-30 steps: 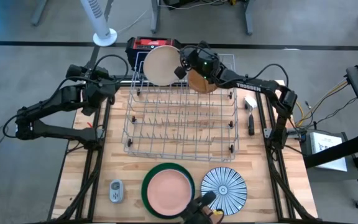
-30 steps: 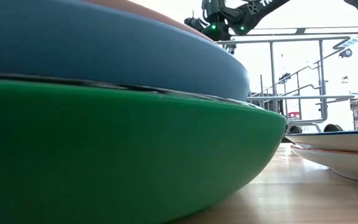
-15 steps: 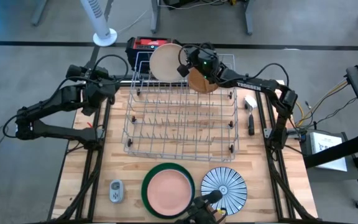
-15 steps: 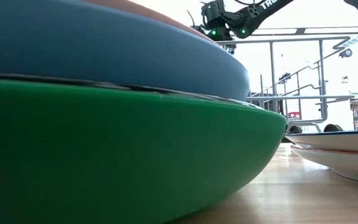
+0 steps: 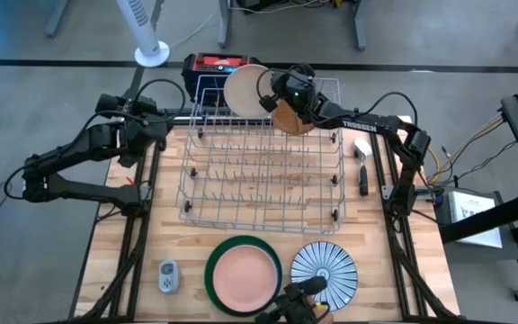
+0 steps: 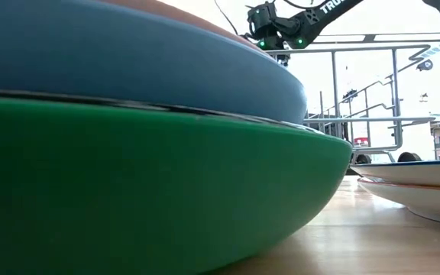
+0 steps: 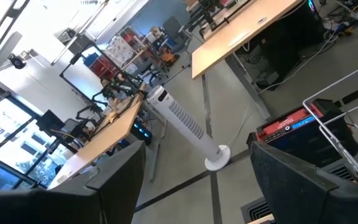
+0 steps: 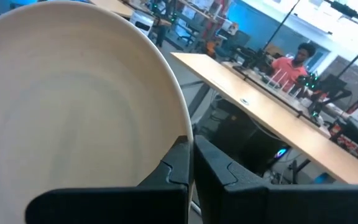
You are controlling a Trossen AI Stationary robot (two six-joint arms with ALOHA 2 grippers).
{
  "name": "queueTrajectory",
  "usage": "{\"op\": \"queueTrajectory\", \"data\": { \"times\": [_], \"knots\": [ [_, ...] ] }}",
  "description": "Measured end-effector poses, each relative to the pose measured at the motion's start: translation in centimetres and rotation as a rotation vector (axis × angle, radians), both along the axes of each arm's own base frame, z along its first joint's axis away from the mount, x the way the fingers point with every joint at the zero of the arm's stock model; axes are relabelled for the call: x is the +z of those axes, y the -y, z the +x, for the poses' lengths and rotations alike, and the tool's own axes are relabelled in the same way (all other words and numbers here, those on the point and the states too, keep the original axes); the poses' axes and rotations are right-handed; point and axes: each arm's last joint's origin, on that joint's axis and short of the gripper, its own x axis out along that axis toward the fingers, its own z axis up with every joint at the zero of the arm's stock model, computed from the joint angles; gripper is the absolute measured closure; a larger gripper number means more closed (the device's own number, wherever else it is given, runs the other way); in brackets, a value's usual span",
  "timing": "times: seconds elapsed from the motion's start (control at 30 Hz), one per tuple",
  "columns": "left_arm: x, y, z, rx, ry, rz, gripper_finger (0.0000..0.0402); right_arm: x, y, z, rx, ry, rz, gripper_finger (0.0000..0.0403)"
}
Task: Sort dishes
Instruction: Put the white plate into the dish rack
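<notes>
Two dark, six-joint robot arms, matte black with loose black cables looping off their joints, stand on black frames at the tabletop's [image 5: 425, 270] left and right edges. The right arm [image 5: 367, 120] carries white "TROSSEN" lettering along its forearm, and small green lights glow on the housing behind its hand [image 5: 271, 97]. The left hand [image 7: 197, 186] ends in two broad, flat black fingers [image 7: 114, 186] with squared outlines.

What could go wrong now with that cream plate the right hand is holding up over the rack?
The right hand pinches the cream plate only at its rim, so it might slip or swing. A tan dish stands close by in the wire rack; lowering the plate could knock it. The plate hangs near the rack's far edge, so it could miss a slot.
</notes>
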Motion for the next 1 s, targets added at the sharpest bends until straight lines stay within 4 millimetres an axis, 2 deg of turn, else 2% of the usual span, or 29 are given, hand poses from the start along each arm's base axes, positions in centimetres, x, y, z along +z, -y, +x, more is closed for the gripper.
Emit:
{"op": "queueTrajectory", "data": {
  "times": [0.6,1.0],
  "knots": [
    [-0.1,0.0,0.1,0.000,-0.001,-0.001,0.0122,0.1,0.0,0.0,0.019,-0.027,-0.024,0.0403],
    [-0.1,0.0,0.2,0.000,-0.003,-0.001,0.0122,-2.3,0.4,1.3,0.047,-0.055,-0.011,0.0403]
  ]
}}
